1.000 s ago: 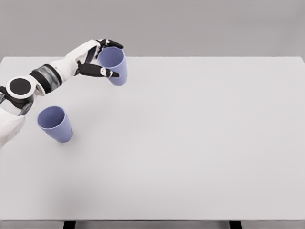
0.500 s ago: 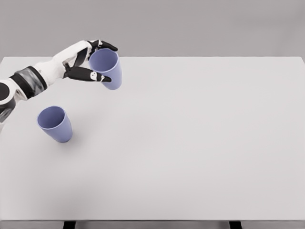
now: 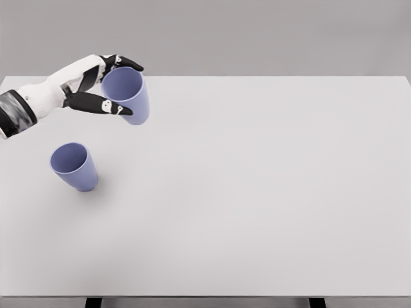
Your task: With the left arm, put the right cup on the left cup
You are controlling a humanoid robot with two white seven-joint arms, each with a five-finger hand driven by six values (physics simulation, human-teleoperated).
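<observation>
Where the left arm enters at the picture's left edge, it is cut off above the wrist, so only a dark banded cuff and the white forearm show; the right arm is out of view altogether. The left hand reaches to the right with its black-tipped fingers curled over the far rim of a held cup and its thumb pressed across the near side, so it grips that cup; the fingers hide part of the rim and of the wall behind them. The held cup is lifted off the table, tilted with its open mouth turned toward the camera and slightly left, its base pointing down and right. Below and to the left of it, well apart, a second cup stands on the table, its mouth also facing up toward the camera and its inside visible; it touches neither the hand nor the held cup. There are two cups in all, both the same plain lavender-blue, and one hand in view. A small pale mark sits on the thumb, too small to read, and neither cup carries any lettering that can be made out. The white table fills most of the view to the right, with dark legs just showing at the bottom edge, cut off by the frame.
</observation>
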